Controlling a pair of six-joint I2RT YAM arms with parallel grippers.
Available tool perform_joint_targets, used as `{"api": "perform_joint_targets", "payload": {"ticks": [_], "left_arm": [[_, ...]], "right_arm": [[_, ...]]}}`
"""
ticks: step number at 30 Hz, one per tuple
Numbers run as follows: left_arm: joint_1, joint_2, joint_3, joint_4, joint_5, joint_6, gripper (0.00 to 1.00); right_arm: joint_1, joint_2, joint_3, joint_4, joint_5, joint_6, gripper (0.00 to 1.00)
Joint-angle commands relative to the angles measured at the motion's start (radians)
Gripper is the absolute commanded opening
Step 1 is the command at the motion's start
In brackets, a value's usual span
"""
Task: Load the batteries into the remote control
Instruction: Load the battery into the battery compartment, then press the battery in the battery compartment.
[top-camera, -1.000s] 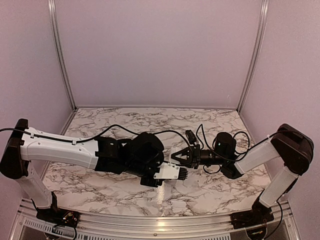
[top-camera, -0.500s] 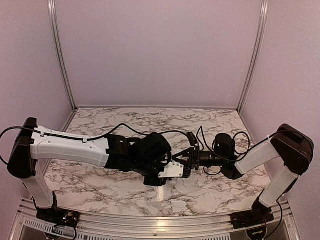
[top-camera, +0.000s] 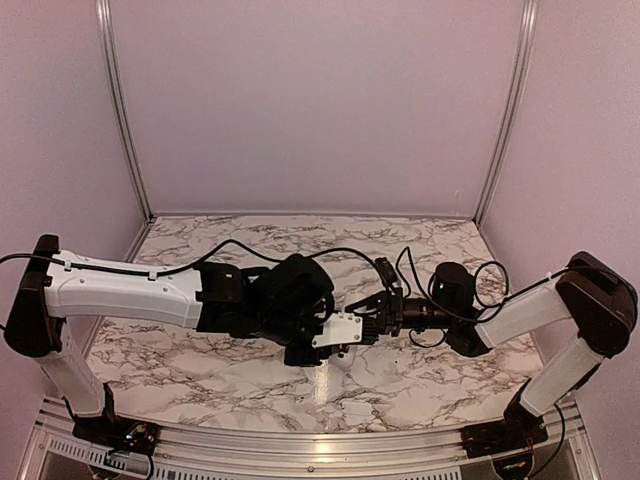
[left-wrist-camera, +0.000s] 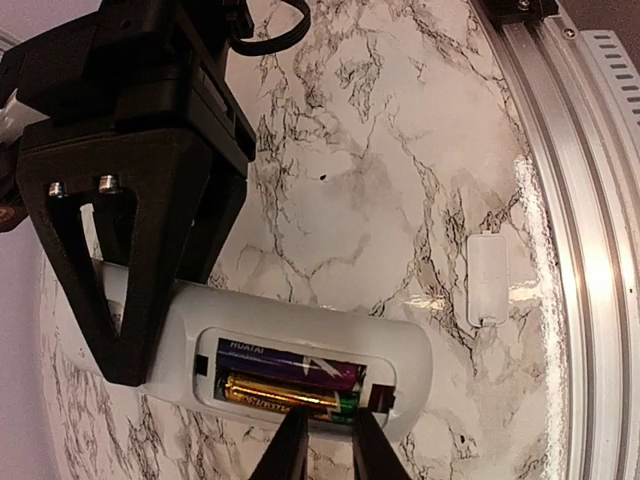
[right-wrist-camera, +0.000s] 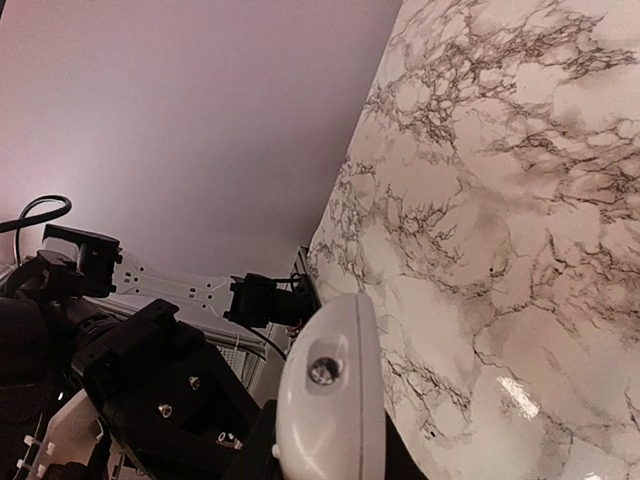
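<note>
Only the left wrist view shows the open bay of the flat white plastic remote control (left-wrist-camera: 300, 335), with a golden-brown cylindrical battery (left-wrist-camera: 275, 392) beside a purple one (left-wrist-camera: 290, 365), at 12 o'clock from the left gripper (left-wrist-camera: 328, 450), its fingers narrowly parted and holding nothing; the right gripper (top-camera: 372, 318) clamps the remote's 9 o'clock end

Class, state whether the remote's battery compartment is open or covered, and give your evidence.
Open: two batteries lie exposed in the remote control, and a white lid-like piece lies apart on the table.
</note>
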Motion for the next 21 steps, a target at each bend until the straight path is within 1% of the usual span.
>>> {"api": "perform_joint_targets", "payload": {"ticks": [1, 6, 7, 8, 10, 13, 15, 17, 19, 21], "left_arm": [[0.024, -0.093, -0.052, 0.082, -0.002, -0.034, 0.23], [0.027, -0.179, -0.108, 0.142, 0.033, -0.104, 0.36], [0.029, -0.199, -0.128, 0.164, 0.036, -0.123, 0.40], [0.033, -0.219, -0.152, 0.191, 0.037, -0.148, 0.48], [0.051, -0.250, -0.195, 0.242, 0.037, -0.224, 0.57], [0.095, -0.276, -0.231, 0.287, 0.112, -0.372, 0.66], [0.127, -0.280, -0.250, 0.316, 0.139, -0.481, 0.69], [0.161, -0.279, -0.271, 0.364, 0.211, -0.597, 0.70], [0.186, -0.269, -0.287, 0.408, 0.252, -0.715, 0.71], [0.201, -0.252, -0.301, 0.462, 0.304, -0.784, 0.71]], "right_arm": [[0.012, -0.041, 0.039, 0.028, -0.069, -0.019, 0.00], [-0.005, -0.049, 0.040, -0.015, -0.055, -0.050, 0.00], [-0.008, -0.052, 0.041, -0.018, -0.053, -0.054, 0.00], [-0.010, -0.053, 0.043, -0.018, -0.054, -0.056, 0.00], [-0.012, -0.059, 0.045, -0.014, -0.053, -0.061, 0.00], [-0.012, -0.071, 0.051, -0.002, -0.053, -0.072, 0.00], [-0.014, -0.083, 0.058, -0.004, -0.053, -0.085, 0.00], [-0.014, -0.096, 0.067, -0.016, -0.051, -0.100, 0.00], [-0.014, -0.110, 0.077, -0.027, -0.050, -0.117, 0.00], [-0.014, -0.121, 0.087, -0.043, -0.050, -0.133, 0.00]]}}
